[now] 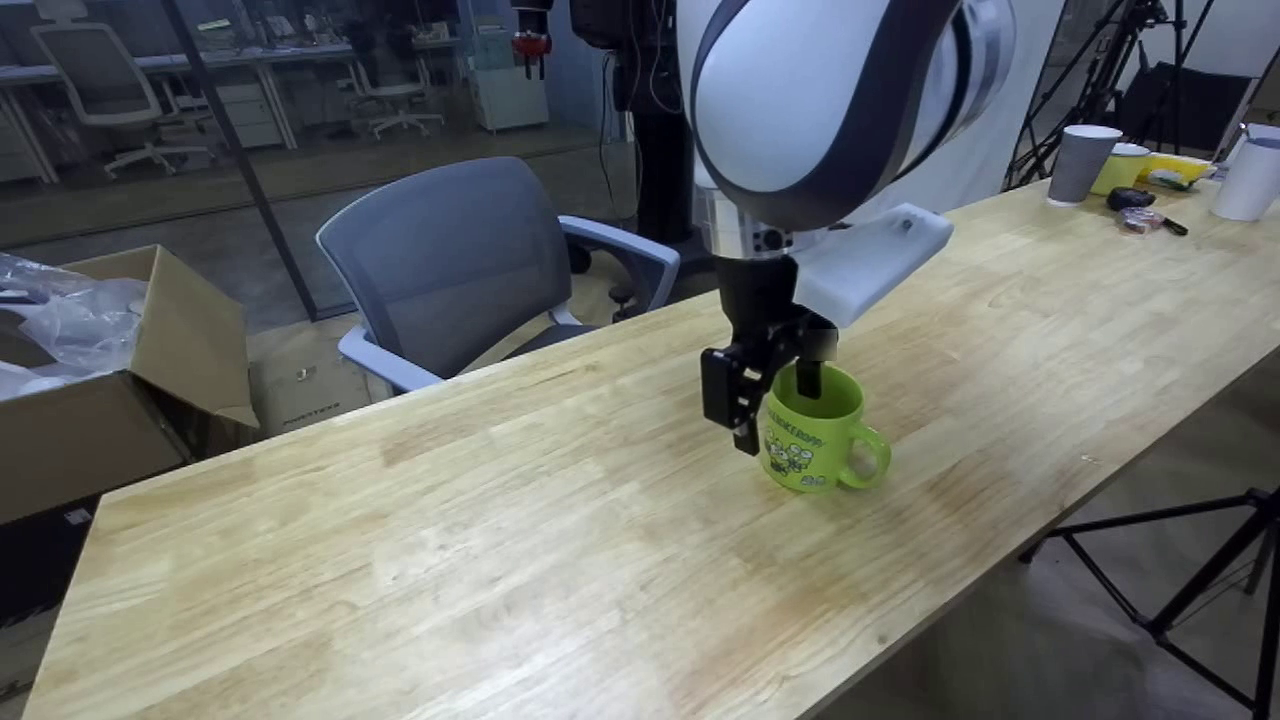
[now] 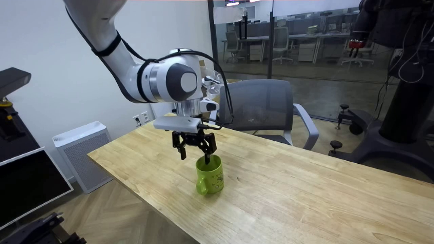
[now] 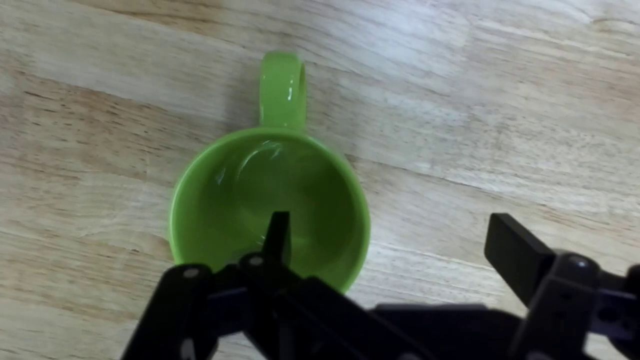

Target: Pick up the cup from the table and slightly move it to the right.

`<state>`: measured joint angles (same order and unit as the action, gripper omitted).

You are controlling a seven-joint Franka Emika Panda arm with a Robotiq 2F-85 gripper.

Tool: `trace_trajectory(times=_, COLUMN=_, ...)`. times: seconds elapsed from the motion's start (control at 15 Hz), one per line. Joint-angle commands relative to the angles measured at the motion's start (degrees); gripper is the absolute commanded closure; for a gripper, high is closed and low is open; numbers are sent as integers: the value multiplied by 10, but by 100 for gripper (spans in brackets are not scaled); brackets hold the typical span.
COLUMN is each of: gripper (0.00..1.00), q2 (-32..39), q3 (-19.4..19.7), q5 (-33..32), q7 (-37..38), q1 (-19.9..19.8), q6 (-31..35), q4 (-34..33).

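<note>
Gripper (image 2: 195, 158), one, which I work remotely: fingers spread astride one wall of the green mug (image 1: 815, 445), depth unclear, mug off-centre, away from the visible short edge of the desk (image 1: 400, 560).

In both exterior views I look down across the long pale wooden table (image 1: 480, 540) to the grey mesh-backed chair (image 2: 256, 105) on its far side; my wrist view faces steeply down, close above the round lime-green mug (image 3: 305, 180) all three share.

Claw (image 2: 195, 159) downward, jaws well apart
</note>
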<state>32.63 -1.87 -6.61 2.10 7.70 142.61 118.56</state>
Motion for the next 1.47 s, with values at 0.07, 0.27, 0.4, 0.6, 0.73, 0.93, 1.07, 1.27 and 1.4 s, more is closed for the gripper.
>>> trace_trajectory(times=0.07, gripper=25, q2=7, q3=-2, q5=16, q7=7, q1=-8, q6=5, q4=-7)
trace_trajectory(times=0.27, gripper=40, q2=10, q3=3, q5=21, q7=14, q1=-8, q6=2, q4=-10)
trace_trajectory(times=0.4, gripper=53, q2=12, q3=5, q5=25, q7=15, q1=-10, q6=-2, q4=-12)
trace_trajectory(times=0.6, gripper=73, q2=14, q3=8, q5=29, q7=17, q1=-12, q6=-3, q4=-13)
trace_trajectory(times=0.73, gripper=88, q2=17, q3=13, q5=26, q7=22, q1=-11, q6=-7, q4=-15)
trace_trajectory(times=0.93, gripper=99, q2=21, q3=19, q5=20, q7=32, q1=-5, q6=-19, q4=-19)
trace_trajectory(times=1.07, gripper=98, q2=19, q3=22, q5=15, q7=39, q1=1, q6=-41, q4=-29)
trace_trajectory(times=1.27, gripper=97, q2=12, q3=23, q5=11, q7=46, q1=8, q6=-74, q4=-42)
trace_trajectory(times=1.4, gripper=97, q2=7, q3=23, q5=7, q7=50, q1=12, q6=-92, q4=-52)
